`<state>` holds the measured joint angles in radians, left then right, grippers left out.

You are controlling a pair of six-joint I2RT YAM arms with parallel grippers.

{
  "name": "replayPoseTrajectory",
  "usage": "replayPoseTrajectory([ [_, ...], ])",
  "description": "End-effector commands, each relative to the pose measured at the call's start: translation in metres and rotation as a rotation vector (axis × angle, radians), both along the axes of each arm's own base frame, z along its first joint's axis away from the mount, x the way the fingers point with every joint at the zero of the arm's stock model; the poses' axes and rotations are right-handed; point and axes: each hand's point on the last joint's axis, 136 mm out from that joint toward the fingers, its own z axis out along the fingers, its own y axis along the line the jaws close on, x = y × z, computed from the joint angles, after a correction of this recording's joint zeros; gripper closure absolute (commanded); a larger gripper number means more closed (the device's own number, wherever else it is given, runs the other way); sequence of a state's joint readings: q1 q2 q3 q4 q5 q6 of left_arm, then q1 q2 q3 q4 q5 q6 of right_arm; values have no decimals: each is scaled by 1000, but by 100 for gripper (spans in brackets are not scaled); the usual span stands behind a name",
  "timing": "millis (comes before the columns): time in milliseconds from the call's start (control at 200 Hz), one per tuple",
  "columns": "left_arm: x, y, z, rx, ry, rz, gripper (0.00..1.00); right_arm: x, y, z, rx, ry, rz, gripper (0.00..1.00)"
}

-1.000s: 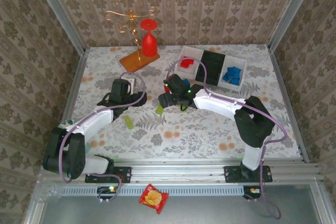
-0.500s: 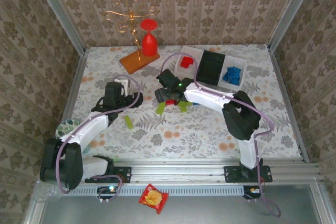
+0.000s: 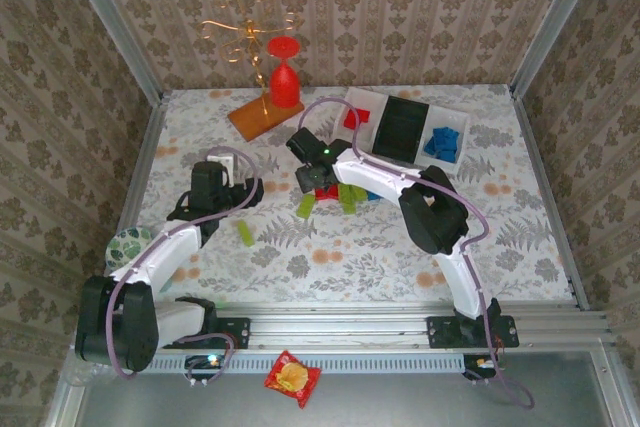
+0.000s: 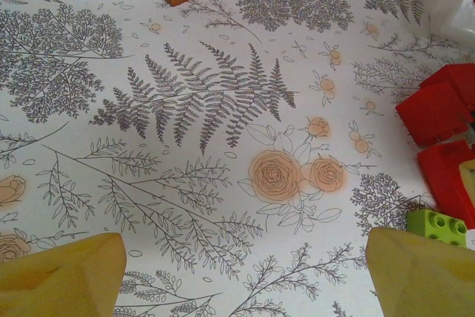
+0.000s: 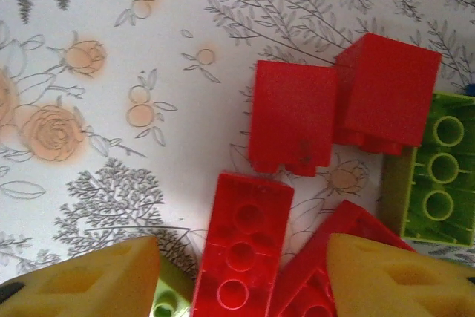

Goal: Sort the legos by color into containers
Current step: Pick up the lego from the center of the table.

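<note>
Right tool (image 5: 241, 276) is spread either side of a studs-down red lego (image 5: 241, 243) on the surface (image 5: 111, 146), not touching it, its long axis crosswise to the jaws. Left tool (image 4: 237, 272) is spread wide too.

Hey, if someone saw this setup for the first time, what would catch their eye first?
Probably the bright red wine glass at the table's far edge, by a brown wooden board with a curly gold wire stand. Next, the jumble of red and lime green plastic bricks mid-table, with the right gripper hovering over it. Blue plastic bricks sit in a small white rectangular tray at far right.
</note>
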<state>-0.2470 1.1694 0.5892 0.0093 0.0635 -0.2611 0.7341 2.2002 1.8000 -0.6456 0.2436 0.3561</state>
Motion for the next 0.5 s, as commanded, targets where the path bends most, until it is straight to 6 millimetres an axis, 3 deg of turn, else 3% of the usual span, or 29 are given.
replayPoseTrajectory([
  [0,2,3,0,-7,-11,17,14,1,-10,-12,-37,41,-7,41],
  [495,3,0,-3,-16,-3,6,14,1,-4,-36,-39,95,6,46],
])
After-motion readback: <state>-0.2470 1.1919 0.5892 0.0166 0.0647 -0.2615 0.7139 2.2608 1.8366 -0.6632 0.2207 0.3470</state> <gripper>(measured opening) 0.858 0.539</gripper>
